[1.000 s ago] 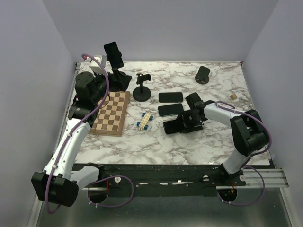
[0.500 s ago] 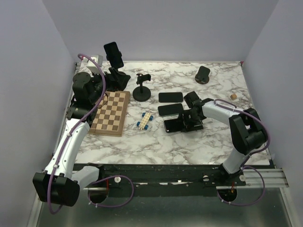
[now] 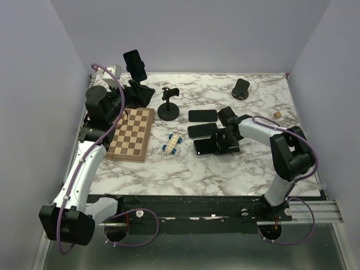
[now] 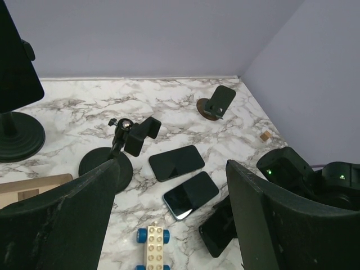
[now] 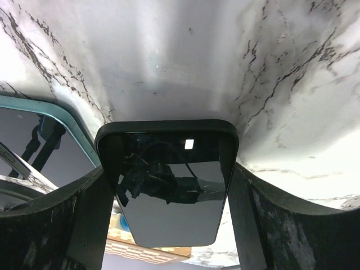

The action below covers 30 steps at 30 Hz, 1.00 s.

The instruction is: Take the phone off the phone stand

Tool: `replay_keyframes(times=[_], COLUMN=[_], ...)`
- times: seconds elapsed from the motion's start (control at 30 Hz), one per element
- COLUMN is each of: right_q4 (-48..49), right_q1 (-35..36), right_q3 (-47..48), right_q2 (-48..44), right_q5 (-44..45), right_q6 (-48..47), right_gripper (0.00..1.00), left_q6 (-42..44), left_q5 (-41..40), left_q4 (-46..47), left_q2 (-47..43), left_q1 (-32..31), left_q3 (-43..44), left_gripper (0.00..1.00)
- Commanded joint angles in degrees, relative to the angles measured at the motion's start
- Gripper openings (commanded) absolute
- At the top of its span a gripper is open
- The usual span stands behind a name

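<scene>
A black phone (image 3: 135, 64) stands upright in the clamp of a black stand (image 3: 139, 94) at the back left; its edge shows at the left of the left wrist view (image 4: 16, 67). My left gripper (image 3: 124, 104) hovers beside that stand, open and empty (image 4: 171, 166). My right gripper (image 3: 226, 138) is shut on another black phone (image 3: 203, 145), low over the marble table (image 3: 225, 174). That phone sits screen-up between the fingers in the right wrist view (image 5: 169, 191).
Two phones (image 3: 202, 115) (image 3: 201, 130) lie flat at centre. An empty stand (image 3: 168, 107) is left of them, a small stand (image 3: 242, 88) at the back right, a wooden cube (image 3: 277, 114) far right. A chessboard (image 3: 132, 134) and a toy block car (image 3: 172, 144) lie left of centre.
My right gripper has carried its phone a little left and back, up to the two flat phones. My left gripper has stayed in place.
</scene>
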Motion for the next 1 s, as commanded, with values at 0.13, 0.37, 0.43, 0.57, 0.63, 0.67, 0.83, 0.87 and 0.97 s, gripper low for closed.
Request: replay_keyframes(times=[0.13, 0.37, 0.43, 0.57, 0.63, 0.67, 0.83, 0.87, 0.97], right_q4=[0.00, -0.91, -0.38, 0.39, 0.06, -0.03, 1.07, 1.37, 1.88], right_q1=[-0.12, -0.10, -0.08, -0.12, -0.10, -0.11, -0.08, -0.08, -0.11], right_q3=[2.73, 4.46, 4.14, 3.94, 3.93, 3.86, 2.50, 2.30, 2.08], right_q2=[5.86, 7.81, 7.99, 7.91, 7.93, 7.91, 7.61, 7.48, 7.16], right_q5=[7.13, 8.51, 8.16, 8.39, 8.66, 8.62, 8.23, 7.97, 7.52], right_q6=[2.49, 1.06, 0.90, 0.75, 0.77, 0.72, 0.40, 0.39, 0.10], right_gripper=[0.60, 0.71, 0.74, 0.80, 0.90, 0.93, 1.00, 1.00, 1.00], left_q6=[-0.66, -1.02, -1.01, -1.01, -1.01, -1.01, -1.01, -1.01, -1.01], left_q5=[1.75, 2.10, 2.08, 2.18, 2.13, 2.09, 2.22, 2.17, 2.18], left_q4=[1.46, 1.61, 1.64, 1.63, 1.64, 1.63, 1.64, 1.68, 1.65], left_q2=[0.20, 0.39, 0.47, 0.56, 0.72, 0.78, 0.76, 0.75, 0.82], left_q1=[0.54, 0.88, 0.89, 0.89, 0.89, 0.89, 0.86, 0.89, 0.82], left_q3=[-0.46, -0.38, -0.46, -0.46, -0.46, -0.46, -0.51, -0.54, -0.57], left_gripper=[0.84, 0.84, 0.84, 0.84, 0.84, 0.84, 0.84, 0.84, 0.84])
